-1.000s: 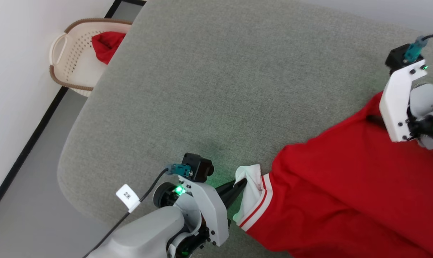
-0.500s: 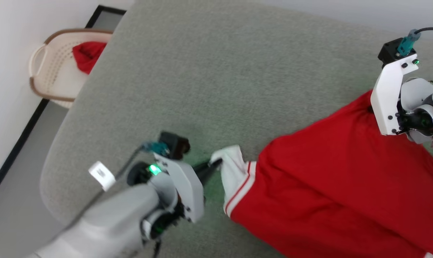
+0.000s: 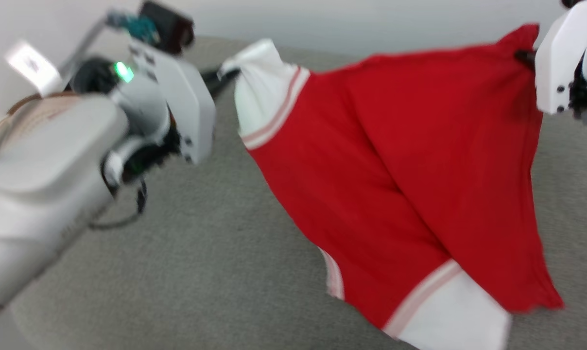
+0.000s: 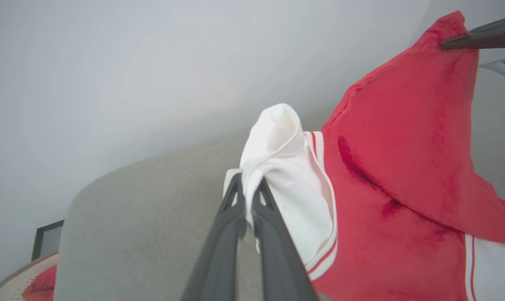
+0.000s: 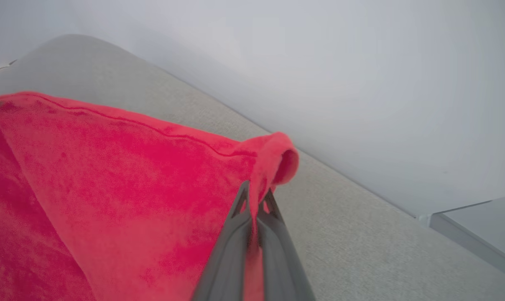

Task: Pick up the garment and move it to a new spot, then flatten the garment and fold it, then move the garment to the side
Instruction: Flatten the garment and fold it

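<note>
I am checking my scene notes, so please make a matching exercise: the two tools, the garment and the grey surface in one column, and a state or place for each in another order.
Column one
1. left tool
2. right tool
3. garment
4. grey surface

Column two
A. shut on a red corner
B. lies below the cloth
C. shut on a white sleeve
D. hangs spread between two grips

Pairs: 1-C, 2-A, 3-D, 4-B
</note>
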Available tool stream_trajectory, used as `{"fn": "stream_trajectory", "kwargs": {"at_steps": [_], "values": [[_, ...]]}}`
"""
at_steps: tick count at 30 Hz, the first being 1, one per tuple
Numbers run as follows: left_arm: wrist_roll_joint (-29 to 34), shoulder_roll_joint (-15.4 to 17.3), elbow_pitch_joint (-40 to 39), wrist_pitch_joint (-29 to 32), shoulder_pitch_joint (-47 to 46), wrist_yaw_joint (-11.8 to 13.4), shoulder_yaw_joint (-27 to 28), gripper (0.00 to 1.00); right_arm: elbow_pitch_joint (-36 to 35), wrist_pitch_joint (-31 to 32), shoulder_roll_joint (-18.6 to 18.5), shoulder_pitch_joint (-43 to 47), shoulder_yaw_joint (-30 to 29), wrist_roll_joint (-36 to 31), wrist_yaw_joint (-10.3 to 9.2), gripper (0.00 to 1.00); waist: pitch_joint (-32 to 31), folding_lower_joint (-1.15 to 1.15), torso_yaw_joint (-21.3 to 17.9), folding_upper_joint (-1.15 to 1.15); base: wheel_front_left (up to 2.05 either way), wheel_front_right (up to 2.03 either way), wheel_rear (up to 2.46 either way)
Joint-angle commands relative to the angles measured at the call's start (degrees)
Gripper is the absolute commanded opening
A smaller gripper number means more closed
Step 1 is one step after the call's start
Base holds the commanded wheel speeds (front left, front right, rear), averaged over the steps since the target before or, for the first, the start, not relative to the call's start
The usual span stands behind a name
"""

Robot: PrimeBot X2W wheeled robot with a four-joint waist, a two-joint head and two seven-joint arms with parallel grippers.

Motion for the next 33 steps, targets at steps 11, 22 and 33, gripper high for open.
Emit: {"fn": "stream_trajectory", "kwargs": {"at_steps": [11,22,33], "values": [[3.3,-2.8,16.3,5.0,-16.2,-4.8,1.4,0.00,7.7,-9.3,5.9,-9.4,-4.3,-8.3,-0.08,0.00,-7.0,0.00,-11.6,0.00,0.00,0.00,0.00],[6.6,-6.6,31.4,-0.2,-26.0,-8.2,1.2,0.00,13.2,-16.8,9.8,-15.4,-6.4,-12.4,-0.08,0.00,-6.9,0.00,-16.8,0.00,0.00,0.00,0.00],[8.2,-7.0,34.8,-2.1,-37.6,-8.6,0.2,0.00,14.4,-20.9,10.0,-21.7,-8.7,-13.0,-0.08,0.00,5.1,0.00,-19.4,0.00,0.00,0.00,0.00]]}}
